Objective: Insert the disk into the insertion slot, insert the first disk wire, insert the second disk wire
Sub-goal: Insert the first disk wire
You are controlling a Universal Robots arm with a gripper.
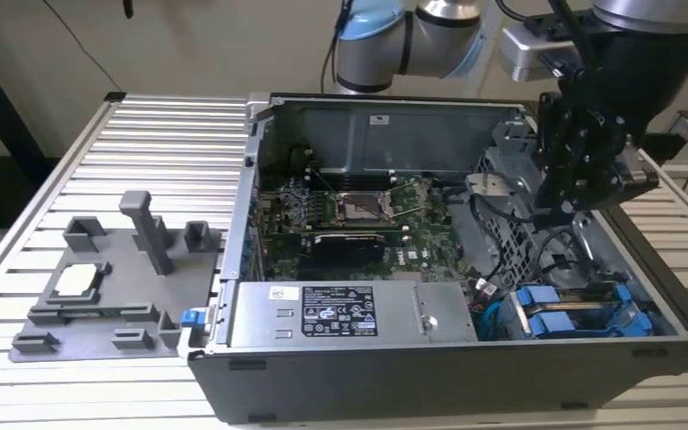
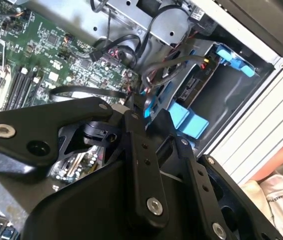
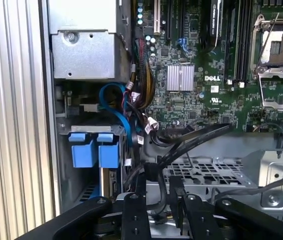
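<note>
Slatted aluminium table [image 1: 141, 143] carrying an open computer case [image 1: 440, 381]. The gripper [image 3: 156, 189] hangs inside the case over the grey drive cage [image 3: 206, 172]. Its fingers [image 3: 134, 212] stand nearly closed and appear to pinch a black disk wire [image 3: 191, 142], whose length runs from the motherboard [image 3: 196, 80] side down between them. Below and just beside the fingertips, toward the case's outer wall, two blue carrier fronts [image 3: 84, 152] sit side by side. One is judged to be the disk, seated in the insertion slot [image 3: 65, 167]; which one cannot be told. The power-supply box [image 1: 344, 313] lies farther off.
</note>
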